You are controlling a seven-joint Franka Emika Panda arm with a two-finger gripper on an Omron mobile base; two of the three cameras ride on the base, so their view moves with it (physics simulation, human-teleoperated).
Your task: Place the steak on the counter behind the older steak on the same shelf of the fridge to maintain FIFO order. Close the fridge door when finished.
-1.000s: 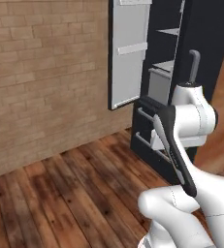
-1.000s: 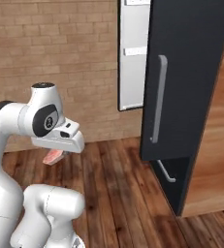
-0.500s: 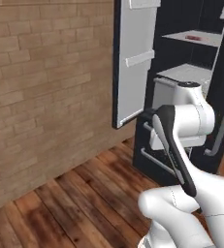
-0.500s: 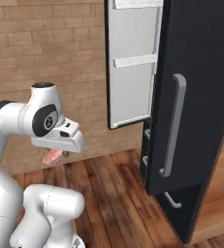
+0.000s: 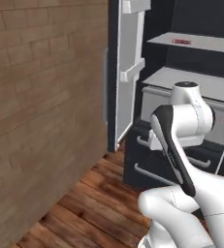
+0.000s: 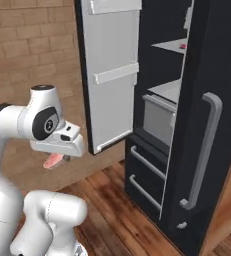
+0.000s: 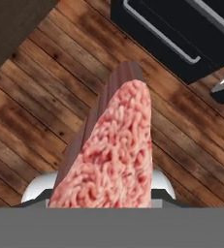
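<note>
The pale pink steak fills the middle of the hand view, hanging over the wooden floor, and it hides the fingertips. From the right base view, my gripper is shut on the steak, held low under the hand. The black fridge stands ahead with its left door swung open. The dark red older steak lies on the upper grey shelf inside. The counter is out of view.
A brick wall runs along the left. The fridge's right door with its grey bar handle stands partly open on the right. Two dark drawers sit below a grey bin. Wooden floor lies beneath.
The whole picture has shifted: the base has driven closer to the fridge, which now looks larger and more central. The arm keeps the same pose, with the steak still held.
</note>
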